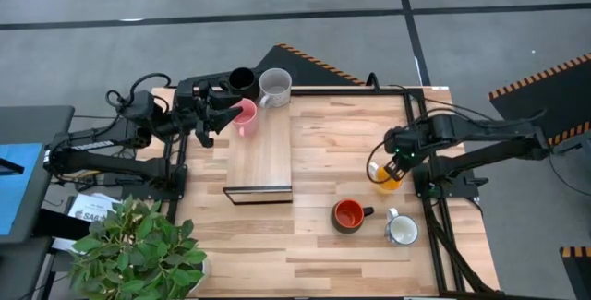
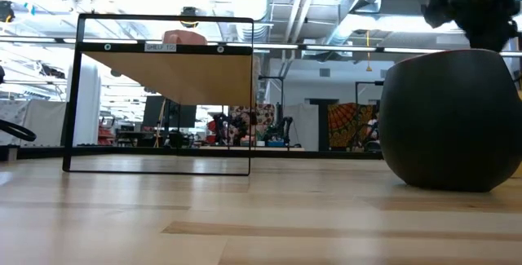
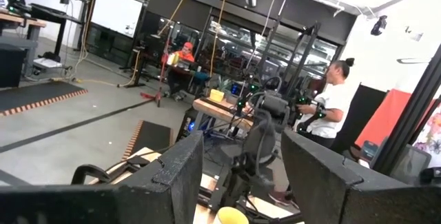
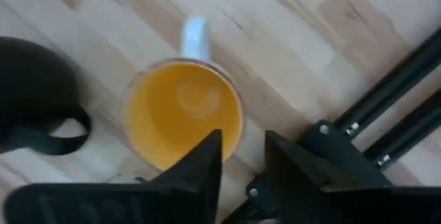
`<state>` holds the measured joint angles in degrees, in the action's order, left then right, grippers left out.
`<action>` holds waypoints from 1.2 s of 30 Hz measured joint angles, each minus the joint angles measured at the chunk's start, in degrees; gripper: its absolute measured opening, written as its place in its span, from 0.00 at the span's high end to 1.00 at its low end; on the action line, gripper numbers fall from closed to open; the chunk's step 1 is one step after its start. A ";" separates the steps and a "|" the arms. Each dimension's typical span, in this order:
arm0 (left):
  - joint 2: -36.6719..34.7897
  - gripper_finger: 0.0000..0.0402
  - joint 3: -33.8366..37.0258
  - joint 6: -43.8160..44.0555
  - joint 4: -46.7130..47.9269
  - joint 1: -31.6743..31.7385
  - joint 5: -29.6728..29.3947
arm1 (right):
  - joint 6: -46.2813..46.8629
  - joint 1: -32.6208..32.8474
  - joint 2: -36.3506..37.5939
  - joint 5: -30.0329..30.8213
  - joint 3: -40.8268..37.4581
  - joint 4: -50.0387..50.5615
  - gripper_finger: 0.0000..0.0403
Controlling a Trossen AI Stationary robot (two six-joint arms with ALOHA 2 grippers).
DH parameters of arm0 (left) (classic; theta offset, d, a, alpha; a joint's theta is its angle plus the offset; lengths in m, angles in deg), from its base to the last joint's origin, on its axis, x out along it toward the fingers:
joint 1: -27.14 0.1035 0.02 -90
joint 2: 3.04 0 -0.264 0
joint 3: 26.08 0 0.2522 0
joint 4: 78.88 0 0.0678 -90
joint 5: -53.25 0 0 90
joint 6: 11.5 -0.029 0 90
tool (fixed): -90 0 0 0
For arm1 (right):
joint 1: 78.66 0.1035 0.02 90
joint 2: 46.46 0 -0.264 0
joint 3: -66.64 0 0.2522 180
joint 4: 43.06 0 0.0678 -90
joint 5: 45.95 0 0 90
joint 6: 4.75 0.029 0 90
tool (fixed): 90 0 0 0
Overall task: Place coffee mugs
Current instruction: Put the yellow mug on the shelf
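Note:
My right gripper point(image 1: 391, 165) hangs open over the orange-yellow mug point(image 4: 185, 110), which stands upright on the table near the right edge point(image 1: 388, 176). One finger point(image 4: 201, 160) is over the mug's inside and the other point(image 4: 293, 165) is outside its wall. My left gripper point(image 1: 224, 113) is open and level beside the pink mug point(image 1: 246, 115), which stands on the shelf top point(image 2: 183, 37). The black mug point(image 1: 242, 80) and the pale grey mug point(image 1: 275, 86) stand at the shelf's far end. The red-orange mug point(image 1: 348, 214), dark outside point(image 2: 450, 118), and the white mug point(image 1: 403, 232) stand on the table. My right gripper comes at the orange-yellow mug from above, its fingers standing on either side of the rim point(image 4: 239, 133), on the side opposite the pale handle point(image 4: 195, 34). Whether a finger touches the wall I cannot tell. The mug stands on the table.
A wooden shelf in a black frame point(image 1: 259, 152) stands mid-table point(image 2: 159, 94). A potted plant point(image 1: 138, 245) stands at the near left corner. Black frame rails point(image 4: 386, 114) run close beside the orange-yellow mug. People show in the room beyond point(image 3: 331, 100).

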<state>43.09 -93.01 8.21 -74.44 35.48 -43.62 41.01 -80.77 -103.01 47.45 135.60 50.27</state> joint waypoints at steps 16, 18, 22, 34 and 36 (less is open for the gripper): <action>0.00 0.55 0.00 0.00 0.00 0.00 0.00 | 7.34 2.11 -1.41 -0.28 -15.88 -11.95 0.44; 0.00 0.55 0.00 0.00 0.00 0.00 0.00 | 7.32 2.10 -2.42 0.02 -16.44 -12.78 0.45; 0.00 0.55 0.00 -0.04 0.09 0.00 -0.01 | 6.47 2.11 -3.76 0.15 -16.42 -13.94 0.51; -0.01 0.55 0.00 -0.68 1.07 -0.02 -1.40 | -2.33 -2.37 -6.28 2.38 5.73 -12.96 0.91; 0.00 0.55 0.00 -0.70 1.07 -0.02 -1.57 | -5.06 -3.36 -9.07 3.87 12.59 -12.22 0.91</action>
<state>43.09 -93.01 7.51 -73.37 35.46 -45.19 35.95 -84.12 -112.08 51.32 148.19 38.05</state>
